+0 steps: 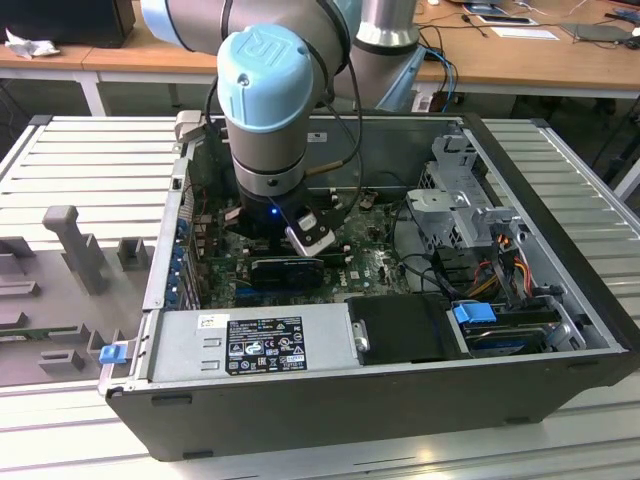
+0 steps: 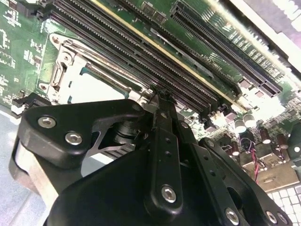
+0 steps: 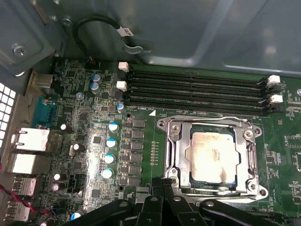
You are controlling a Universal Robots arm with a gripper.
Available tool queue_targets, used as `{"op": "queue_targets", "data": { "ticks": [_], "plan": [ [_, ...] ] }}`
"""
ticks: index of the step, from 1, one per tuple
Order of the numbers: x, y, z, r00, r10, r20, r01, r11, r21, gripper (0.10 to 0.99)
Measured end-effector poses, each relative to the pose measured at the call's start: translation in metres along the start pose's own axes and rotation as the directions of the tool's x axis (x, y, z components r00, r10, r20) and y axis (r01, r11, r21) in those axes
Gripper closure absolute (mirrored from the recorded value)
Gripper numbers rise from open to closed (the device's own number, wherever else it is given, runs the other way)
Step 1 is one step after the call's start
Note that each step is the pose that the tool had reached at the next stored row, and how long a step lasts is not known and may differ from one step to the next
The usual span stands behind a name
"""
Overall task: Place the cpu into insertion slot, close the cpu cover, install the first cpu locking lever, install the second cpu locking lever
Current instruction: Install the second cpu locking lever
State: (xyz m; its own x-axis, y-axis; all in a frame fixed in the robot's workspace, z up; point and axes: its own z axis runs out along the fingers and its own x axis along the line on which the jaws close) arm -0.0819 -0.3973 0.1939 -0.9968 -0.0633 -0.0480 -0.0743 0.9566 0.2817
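In the first wrist view the pale cpu lies flat inside the insertion slot. The silver cpu cover is folded down around it, and the cpu shows through the cover's window. A thin wire lever runs along the slot's side nearest the RAM slots. My gripper is shut, its black fingertips together just off one corner of the slot. In the second wrist view the gripper tapers to a point beside the cover and the cpu. I cannot tell whether anything thin is pinched.
The green motherboard sits deep in an open computer case. Long black RAM slots run beside the socket. Capacitors and rear ports stand on the other side. A power supply and drive cage crowd the case.
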Motion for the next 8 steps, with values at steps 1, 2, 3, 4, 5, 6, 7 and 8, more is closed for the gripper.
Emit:
{"op": "queue_targets", "data": {
  "ticks": [1,2,3,4,5,6,7,8],
  "plan": [
    [-0.0001,0.0005,-0.0011,1.0,0.0,0.0007,0.0,1.0,-0.001,0.98],
    [-0.0003,0.0016,-0.0048,1.0,0.0,0.0009,0.0,1.0,-0.003,0.98],
    [-0.0003,0.0024,-0.0077,1.0,0.0,0.0005,0.0,1.0,-0.002,0.98],
    [-0.0004,0.003,-0.0099,1.0,0.0,0.0005,0.0,1.0,-0.002,0.98],
    [-0.0005,0.0035,-0.0115,1.0,0.0,0.0004,0.0,1.0,-0.002,0.98],
    [-0.0005,0.0039,-0.0129,1.0,0.0,0.0004,0.0,1.0,-0.002,0.98],
    [-0.0006,0.0044,-0.0146,1.0,0.0,0.0004,0.0,1.0,-0.002,0.98],
    [-0.0008,0.0053,-0.0176,1.0,0.0,0.0004,0.0,1.0,-0.002,0.98]
  ]
}}
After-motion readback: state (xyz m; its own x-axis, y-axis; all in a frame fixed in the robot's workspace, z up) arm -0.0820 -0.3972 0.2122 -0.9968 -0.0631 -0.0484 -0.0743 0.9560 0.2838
